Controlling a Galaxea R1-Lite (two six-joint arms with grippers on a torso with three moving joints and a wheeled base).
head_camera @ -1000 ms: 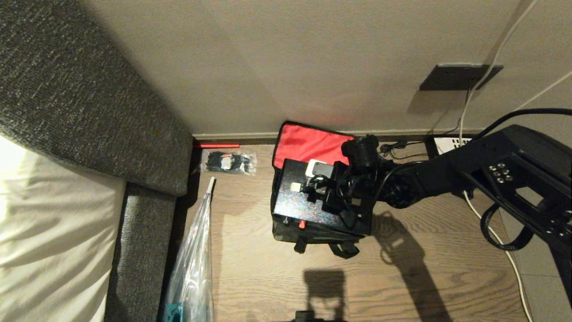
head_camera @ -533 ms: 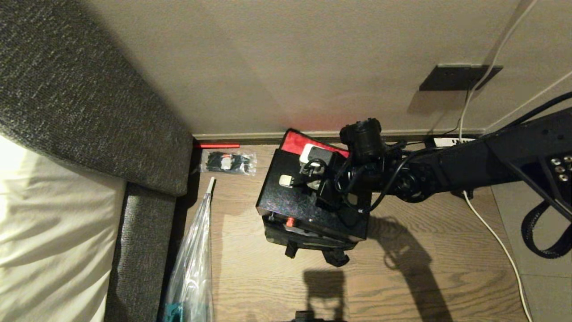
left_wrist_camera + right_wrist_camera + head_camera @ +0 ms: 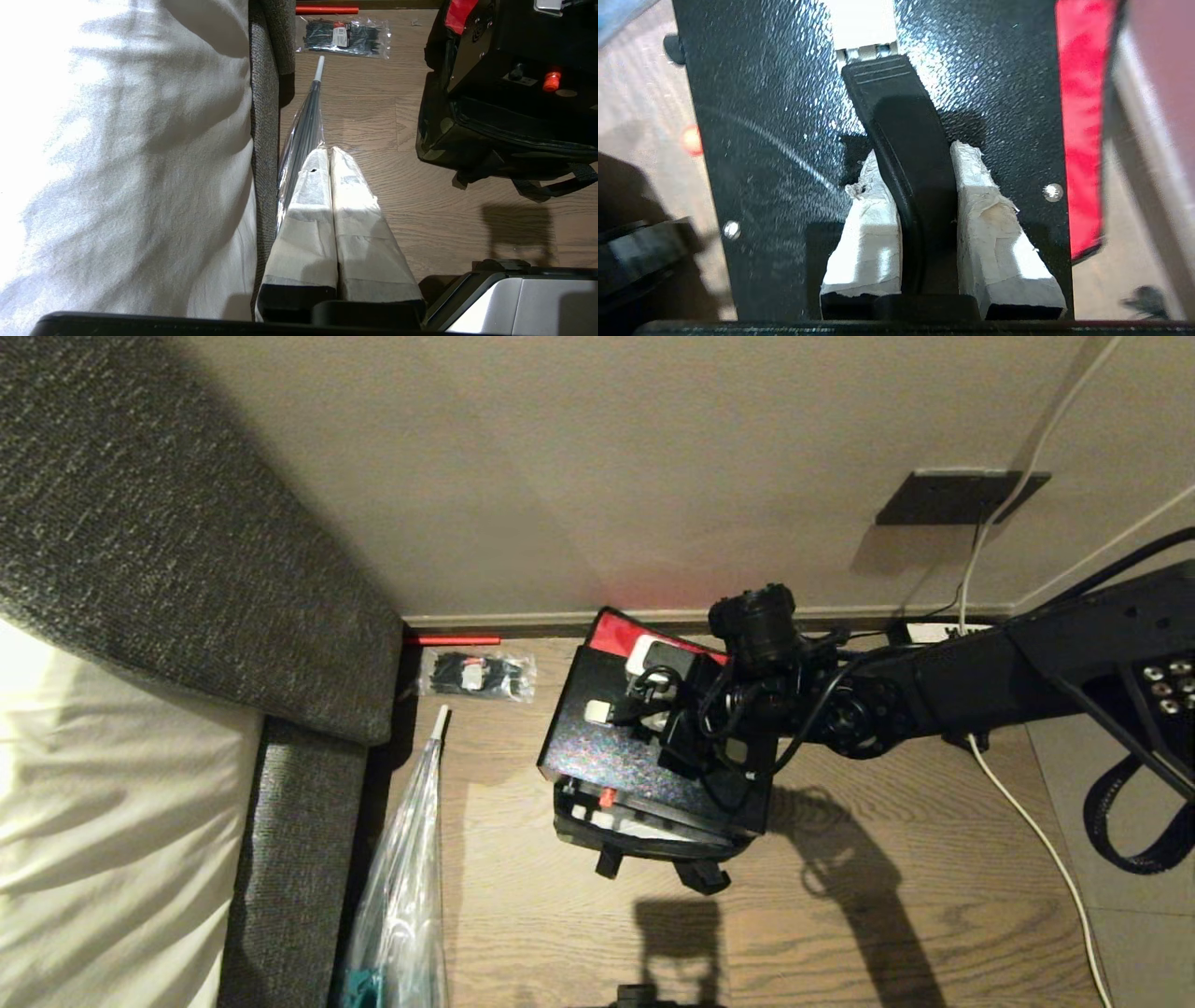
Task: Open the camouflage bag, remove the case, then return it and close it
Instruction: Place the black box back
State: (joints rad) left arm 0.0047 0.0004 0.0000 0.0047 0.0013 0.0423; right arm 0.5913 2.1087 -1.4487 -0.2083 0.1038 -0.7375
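Case [image 3: 616,747]: flat, black, speckled; held partly out of the camouflage bag [image 3: 644,831], tilted, its near edge with the small red knob behind the bag's front rim. Its lower part still seems to be inside the bag's opening. A sliver of the bag's red lining [image 3: 621,633] shows behind the case, against the base of the wall [image 3: 597,476].

Right gripper [image 3: 920,186]: taped fingers [image 3: 873,242] clamp the case's black handle [image 3: 901,121] from either side, near its middle; the handle's whitish end [image 3: 864,23] lies beyond the fingertips. The right arm reaches in from the right, over the wooden floor [image 3: 523,896].

Left gripper [image 3: 329,186]: low beside the grey upholstered edge [image 3: 264,116] of the bed, white sheet [image 3: 117,140] next to it. Its taped fingers are pressed together, nothing between them. A clear plastic bag [image 3: 401,896] lies just ahead of it.

Also on the floor: packet of black zip ties [image 3: 476,674] and a red stick [image 3: 453,639] near the wall, left of the bag. White cable [image 3: 1036,840] on the right.
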